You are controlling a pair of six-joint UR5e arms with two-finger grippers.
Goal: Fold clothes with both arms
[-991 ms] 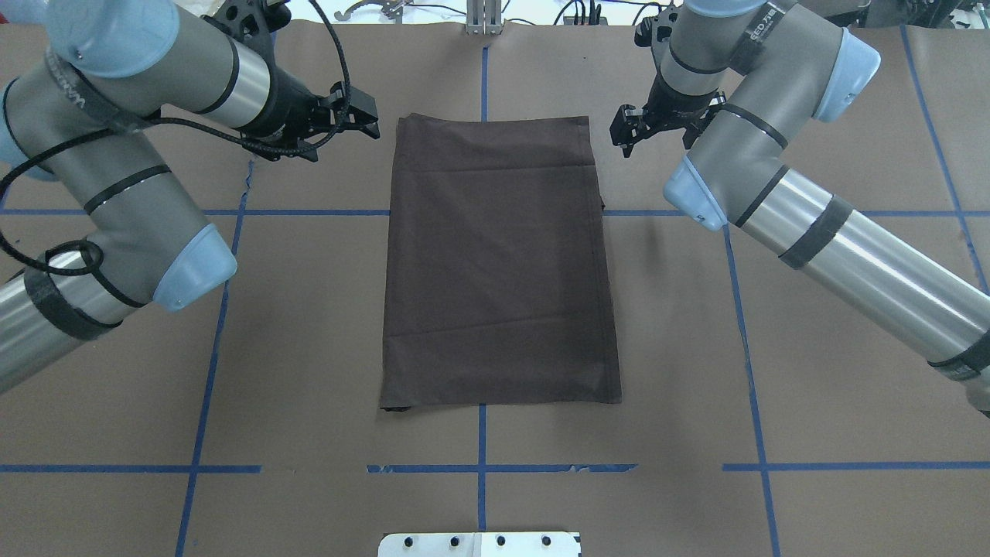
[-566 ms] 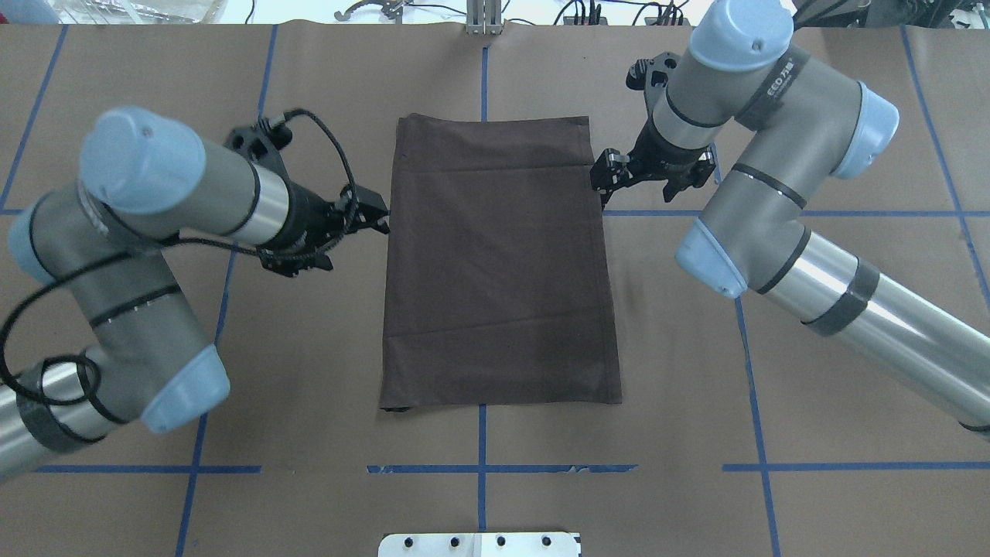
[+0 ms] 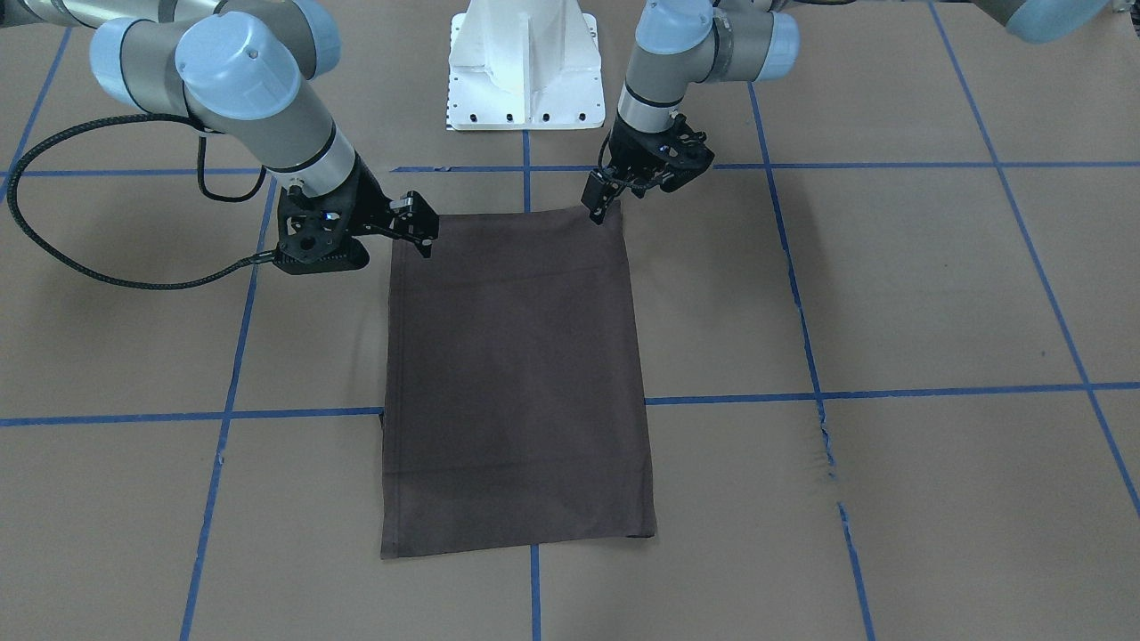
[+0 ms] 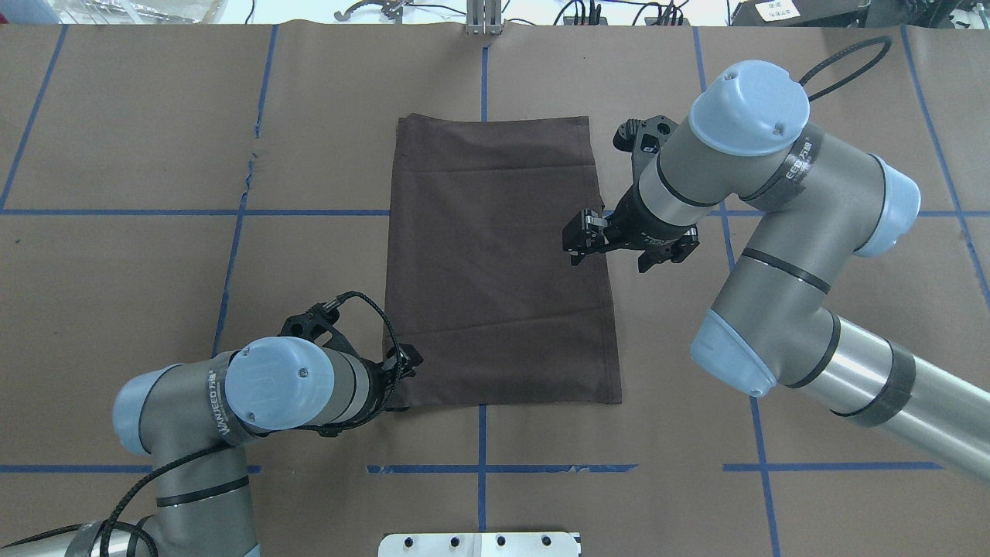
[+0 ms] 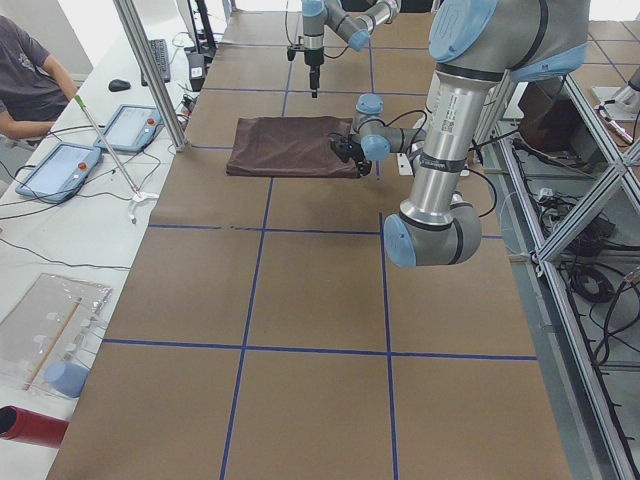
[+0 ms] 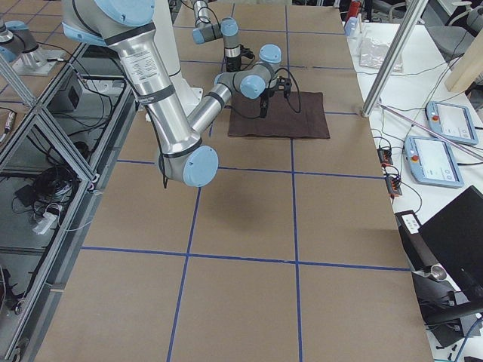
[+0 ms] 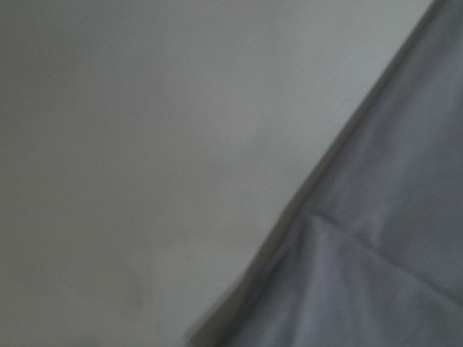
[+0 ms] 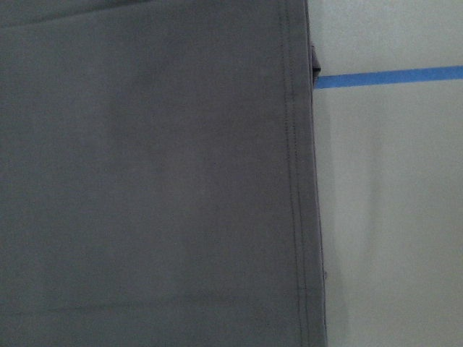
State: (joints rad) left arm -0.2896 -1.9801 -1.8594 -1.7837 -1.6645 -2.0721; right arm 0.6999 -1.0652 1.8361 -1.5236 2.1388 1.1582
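The dark brown T-shirt (image 4: 495, 263) lies flat on the table, folded into a tall rectangle; it also shows in the front view (image 3: 517, 374). My left gripper (image 4: 407, 363) is low at the shirt's near-left corner, jaws apparently open, seen in the front view (image 3: 601, 206) at the corner's edge. The left wrist view shows that corner (image 7: 376, 267) close and blurred. My right gripper (image 4: 578, 241) is open and hangs above the shirt's right edge, holding nothing. The right wrist view shows the hemmed edge (image 8: 296, 181) beside a blue tape line (image 8: 391, 76).
Brown paper covers the table (image 4: 773, 348), with a grid of blue tape lines (image 4: 309, 212). The white pedestal base (image 3: 524, 62) stands at the robot's side. A person (image 5: 30, 80) and tablets (image 5: 125, 125) are beyond the far edge in the left side view.
Both arms have swept from the shirt's far corners toward the robot. The left gripper went down to the near-left corner; the right one reached the right edge's middle. The shirt has not moved.
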